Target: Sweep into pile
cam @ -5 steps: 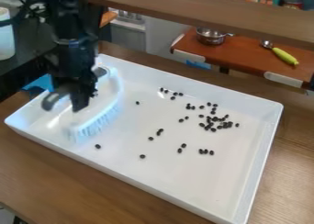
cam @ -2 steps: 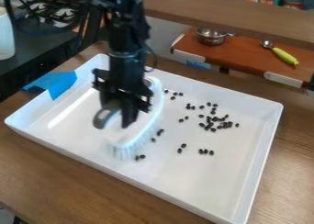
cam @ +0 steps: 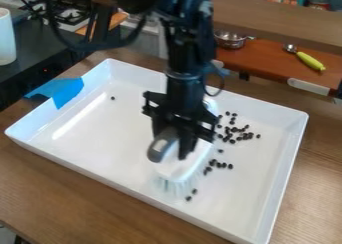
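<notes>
Over the middle of the white tray [cam: 93,153], the black gripper [cam: 175,145] is shut on the handle of a white brush [cam: 179,169]. The brush's bristles rest on or just above the tray floor. Dark beans lie to its right, the densest cluster [cam: 235,133] toward the tray's right side. A short line of beans [cam: 220,164] sits below that cluster, and a pair [cam: 191,195] lies beside the lower bristles. One lone bean [cam: 113,98] is at the upper left. The arm and brush hide part of the tray floor.
Raised walls surround the tray on a wooden table [cam: 40,188]. Blue tape [cam: 65,91] covers part of its left wall. Behind stand a wooden shelf [cam: 280,20], a metal pot [cam: 230,39] and a green-handled tool [cam: 310,61] on a reddish board. A white container [cam: 7,37] stands at the far left.
The gripper and brush have moved right across the tray from its left side. Beans in the brush's path have shifted rightward, and one bean now shows behind it at the upper left.
</notes>
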You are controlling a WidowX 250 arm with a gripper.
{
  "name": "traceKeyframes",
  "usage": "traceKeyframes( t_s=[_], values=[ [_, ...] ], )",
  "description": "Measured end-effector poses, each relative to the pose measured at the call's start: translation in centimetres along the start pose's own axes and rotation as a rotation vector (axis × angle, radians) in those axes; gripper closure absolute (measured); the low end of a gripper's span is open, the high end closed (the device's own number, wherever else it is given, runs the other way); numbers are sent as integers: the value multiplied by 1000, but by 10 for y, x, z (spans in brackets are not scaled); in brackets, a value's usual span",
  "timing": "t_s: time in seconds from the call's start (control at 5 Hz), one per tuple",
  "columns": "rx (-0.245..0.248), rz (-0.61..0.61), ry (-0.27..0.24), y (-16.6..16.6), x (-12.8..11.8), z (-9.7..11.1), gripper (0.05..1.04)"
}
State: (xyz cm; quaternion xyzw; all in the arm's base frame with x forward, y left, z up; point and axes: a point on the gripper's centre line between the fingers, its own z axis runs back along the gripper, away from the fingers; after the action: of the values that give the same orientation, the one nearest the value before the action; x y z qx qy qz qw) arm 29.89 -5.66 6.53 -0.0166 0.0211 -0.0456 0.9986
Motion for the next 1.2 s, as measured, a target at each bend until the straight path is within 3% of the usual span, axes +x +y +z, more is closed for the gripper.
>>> traceKeyframes(
  t_s=[0.4,0.6,0.8,1.0,1.2],
  values=[
    [-43,43,12,-56,16,1,586],
    [-84,41,36,-64,15,9,587],
    [-133,92,-46,-27,14,56,587],
    [-205,176,-105,32,6,95,587],
    [-248,176,-166,74,-10,119,587]
  ],
)
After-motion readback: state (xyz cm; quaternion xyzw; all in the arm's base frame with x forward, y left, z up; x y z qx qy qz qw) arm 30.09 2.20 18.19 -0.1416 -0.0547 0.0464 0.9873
